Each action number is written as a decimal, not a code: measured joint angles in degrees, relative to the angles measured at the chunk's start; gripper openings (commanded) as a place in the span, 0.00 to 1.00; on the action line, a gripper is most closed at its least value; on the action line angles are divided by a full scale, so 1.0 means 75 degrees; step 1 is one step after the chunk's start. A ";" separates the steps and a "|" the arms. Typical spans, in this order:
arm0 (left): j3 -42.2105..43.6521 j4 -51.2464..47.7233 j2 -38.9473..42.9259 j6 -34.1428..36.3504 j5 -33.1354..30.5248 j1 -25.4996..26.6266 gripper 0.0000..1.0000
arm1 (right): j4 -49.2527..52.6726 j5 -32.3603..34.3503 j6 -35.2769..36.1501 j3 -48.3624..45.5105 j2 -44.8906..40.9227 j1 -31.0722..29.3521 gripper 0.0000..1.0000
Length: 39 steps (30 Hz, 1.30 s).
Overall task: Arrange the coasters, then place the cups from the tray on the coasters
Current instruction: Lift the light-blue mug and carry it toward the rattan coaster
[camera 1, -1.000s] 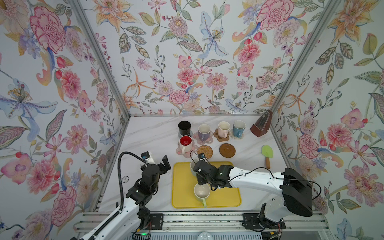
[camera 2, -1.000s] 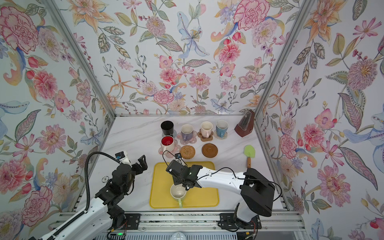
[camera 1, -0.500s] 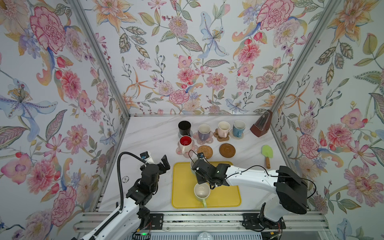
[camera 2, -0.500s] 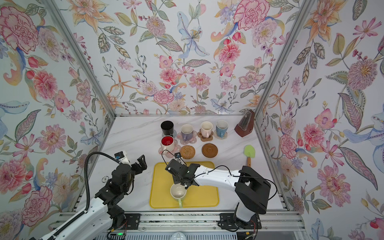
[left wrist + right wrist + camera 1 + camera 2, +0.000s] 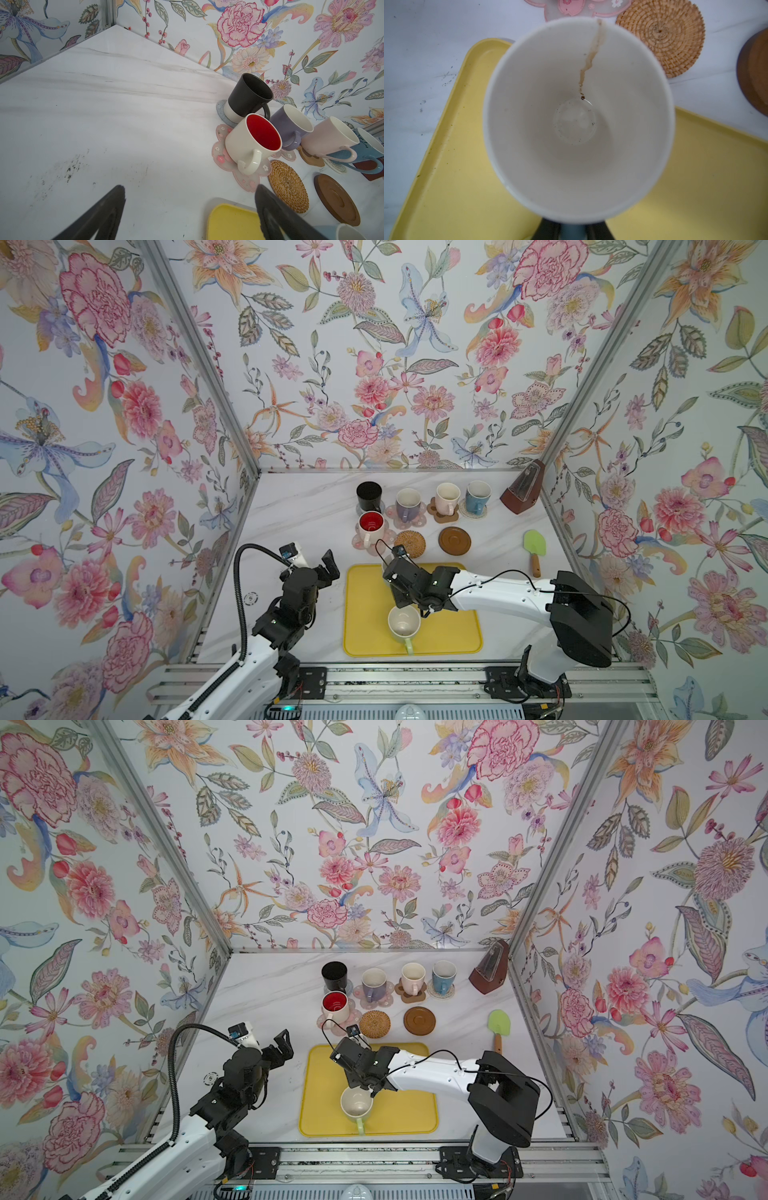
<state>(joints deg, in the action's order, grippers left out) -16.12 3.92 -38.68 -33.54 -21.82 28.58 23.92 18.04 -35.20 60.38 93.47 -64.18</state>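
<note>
Nearest the front: noted green mug [image 5: 403, 623] upright on the yellow tray [image 5: 451, 635], handle toward the near rim, untouched.

Tray's far left corner: noted right gripper [image 5: 572, 232] closed tight on the handle of the light-blue mug [image 5: 577, 124]. Saw blue handle pinched between the dark fingers [image 5: 550, 230] in the wrist view, cream interior with a brown drip stain filling the frame. Could not tell lifted from resting on the tray.

Left of the tray: noted left gripper [image 5: 190, 188] spread fully, holding nothing, poised over bare marble table [image 5: 104, 104].

Just beyond the tray's far rim: recorded two free coasters side by side, rattan coaster [image 5: 409, 544] and wooden disc coaster [image 5: 454, 540]. Recorded white mug with red inside [image 5: 370, 526] on a pink flower coaster [image 5: 249, 180] just beside the rattan one, handle turned toward the tray.

Back row: black mug [image 5: 369, 495], purple mug [image 5: 408, 504], pink mug [image 5: 446, 497], blue mug [image 5: 478, 493], each on its own coaster.

Judgement on the step in hand, carrying the light-blue mug to a free coaster:
- Advised a straight lift first, enough to clear the tray rim.
- Advised a short, slow carry to the rattan coaster, the nearer target.
- Expected some swing or tilt from a handle-only pinch, so advised keeping the rim level and lowering centred and flat before letting go.
- Advised a wide berth from the white mug's handle.
</note>
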 measured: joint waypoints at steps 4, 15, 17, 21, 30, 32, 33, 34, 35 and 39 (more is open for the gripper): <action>0.0000 -0.0003 0.0000 0.0000 0.0023 -0.0012 0.99 | 0.0140 0.0009 0.0184 0.0058 -0.0003 0.0058 0.00; 0.0003 -0.0032 0.0000 -0.0064 0.0023 -0.0026 0.99 | 0.0560 0.0128 0.0463 0.0108 -0.0490 0.0318 0.00; 0.0003 -0.0050 0.0000 -0.0082 0.0023 -0.0038 0.99 | 0.0595 0.0152 0.0501 0.0111 -0.0702 0.0472 0.00; 0.0003 -0.0119 0.0000 -0.0119 0.0026 -0.0052 0.99 | 0.0618 0.0274 0.0650 0.0119 -0.0994 0.0927 0.00; 0.0119 -0.0466 0.0230 -0.0256 0.0076 -0.0073 0.99 | 0.0600 0.0286 0.1224 0.0388 -0.0927 0.1950 0.00; 0.0119 -0.0536 0.0323 -0.0271 0.0082 -0.0073 0.99 | 0.0516 0.0265 0.1349 0.0536 -0.0828 0.2116 0.00; 0.0119 -0.0574 0.0370 -0.0286 0.0085 -0.0073 0.99 | 0.0466 0.0251 0.1416 0.0621 -0.0749 0.2197 0.00; 0.0119 -0.0606 0.0417 -0.0294 0.0093 -0.0073 0.99 | 0.0431 0.0233 0.1472 0.0711 -0.0656 0.2273 0.00; 0.0131 -0.0627 0.0463 -0.0309 0.0114 -0.0073 0.99 | 0.0388 0.0219 0.1515 0.0781 -0.0574 0.2328 0.00; 0.0329 -0.0714 0.0621 -0.0312 0.0265 -0.0073 0.99 | 0.0204 0.0108 0.1649 0.0906 -0.0256 0.2489 0.00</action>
<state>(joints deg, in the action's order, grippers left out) -13.65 -1.43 -34.02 -35.88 -19.84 28.03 25.45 18.85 -22.83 67.18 91.55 -45.52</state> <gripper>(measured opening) 0.989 0.136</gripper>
